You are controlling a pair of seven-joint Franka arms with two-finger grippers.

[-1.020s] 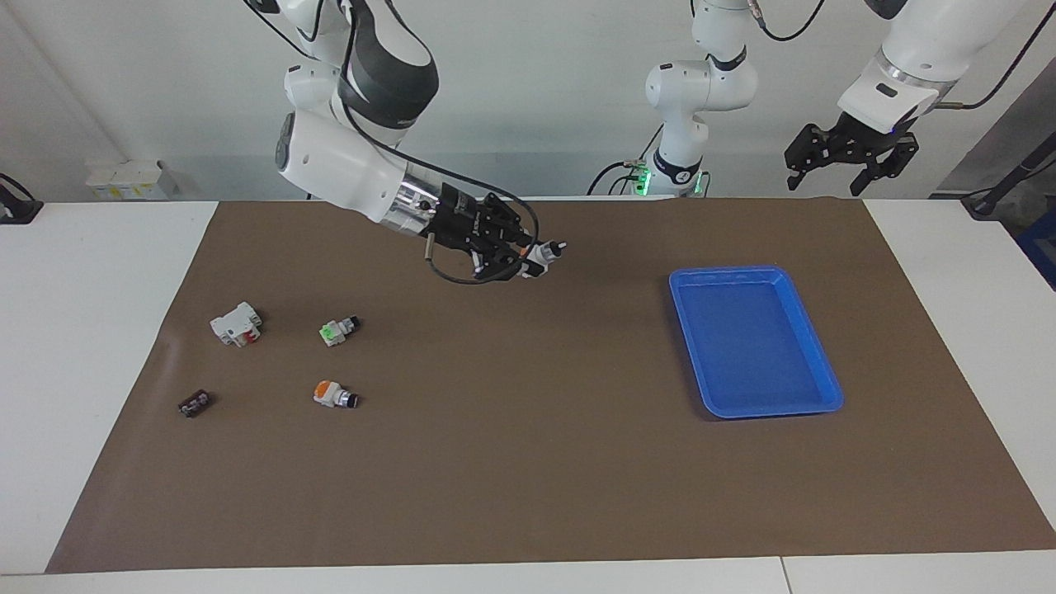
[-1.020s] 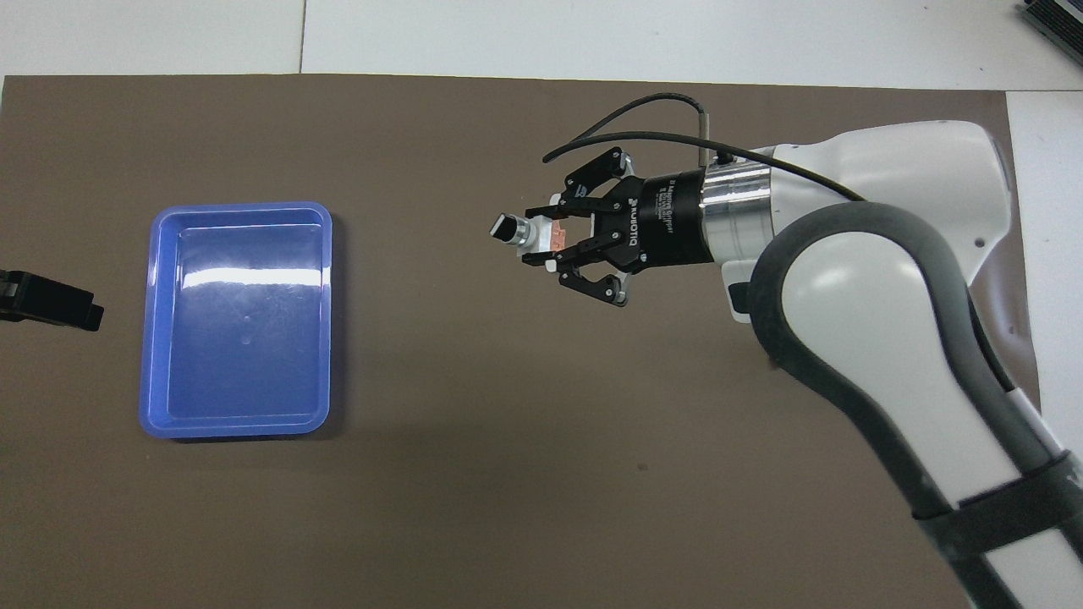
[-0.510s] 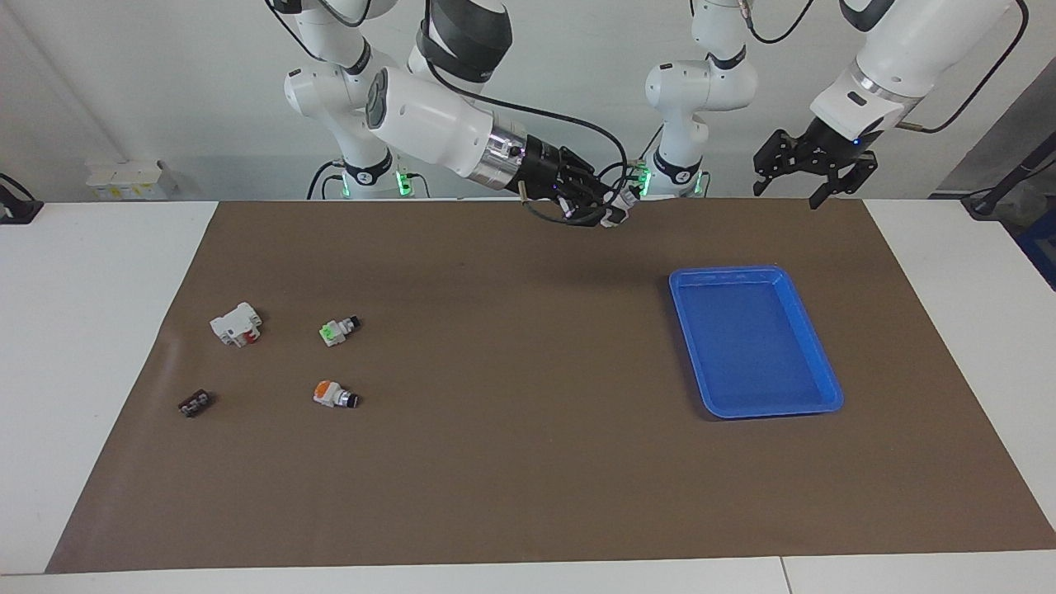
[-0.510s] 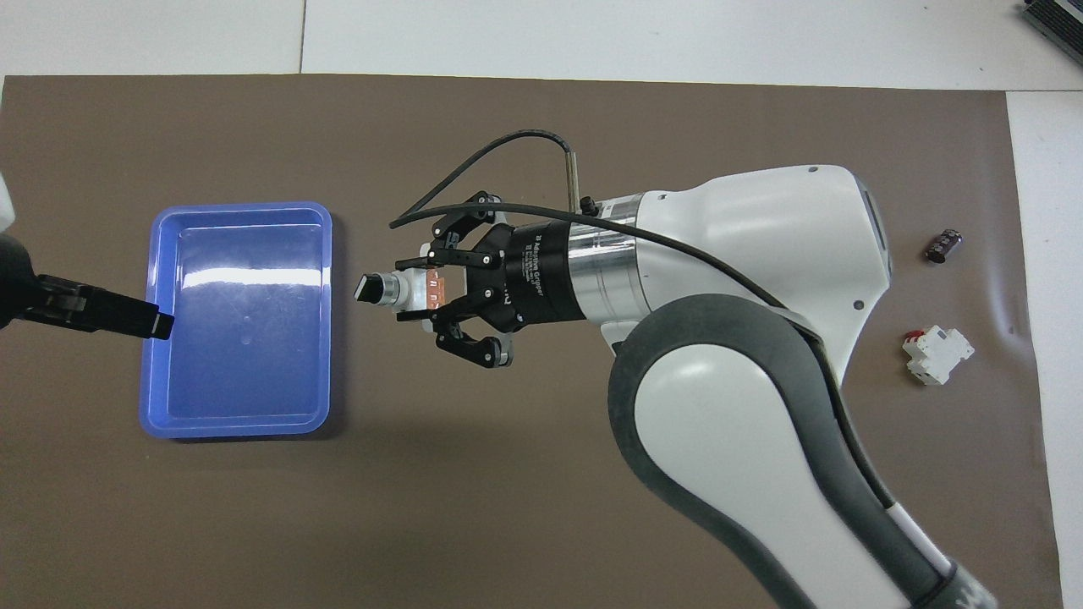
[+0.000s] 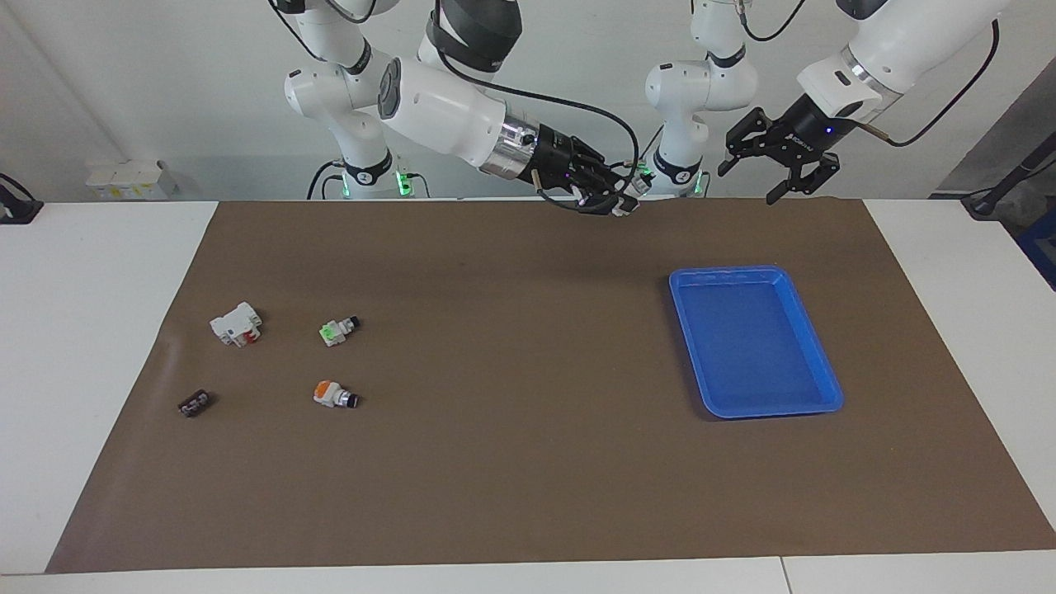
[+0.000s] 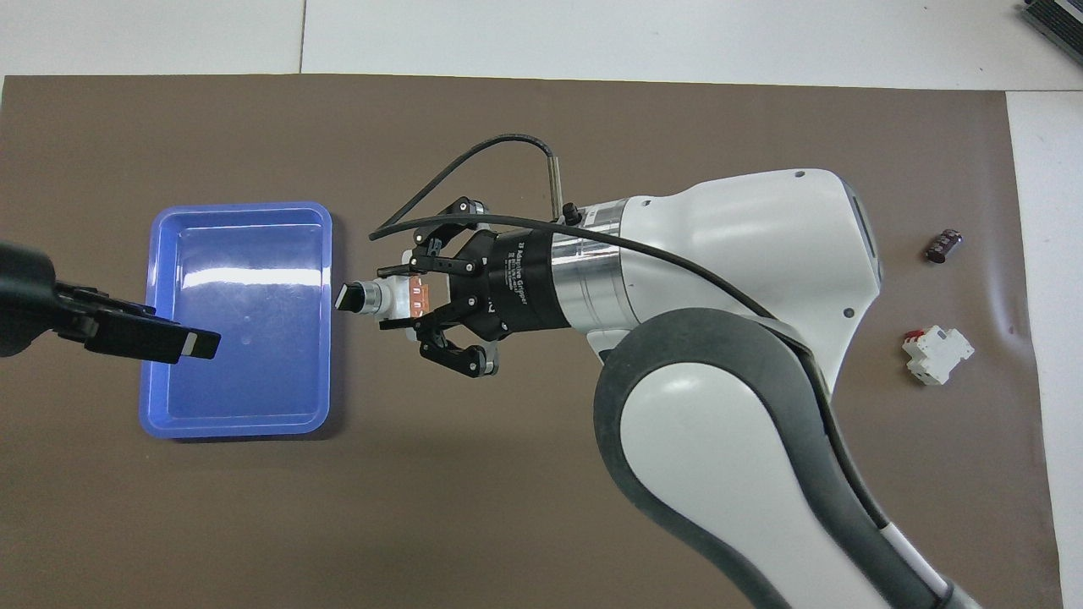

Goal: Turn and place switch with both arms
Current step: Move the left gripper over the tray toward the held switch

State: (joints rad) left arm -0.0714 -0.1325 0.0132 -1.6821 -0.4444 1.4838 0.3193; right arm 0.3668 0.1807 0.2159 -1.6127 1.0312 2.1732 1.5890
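Up in the air over the brown mat [image 5: 528, 462], the right gripper [image 5: 609, 198] is clamped on the switch [image 6: 385, 297], its arm stretched nearly level from its base toward the left arm's end of the table. From overhead the fingers [image 6: 398, 271] close on the white body from both sides, with the orange block just inside the grip and the black knob tip pointing out toward the blue tray [image 5: 813, 346]; the switch lies roughly level, clear of the mat. The left gripper [image 5: 780, 165] hangs raised near the robots' edge of the mat, tilted down and toward the right gripper, its fingers [image 5: 734, 157] spread apart with nothing between them; the two grippers are well apart. Resting on the mat toward the right arm's end are a green-faced switch [image 5: 337, 329], an orange-capped switch [image 5: 333, 394], a white breaker [image 5: 237, 323] and a small dark part [image 5: 194, 403].
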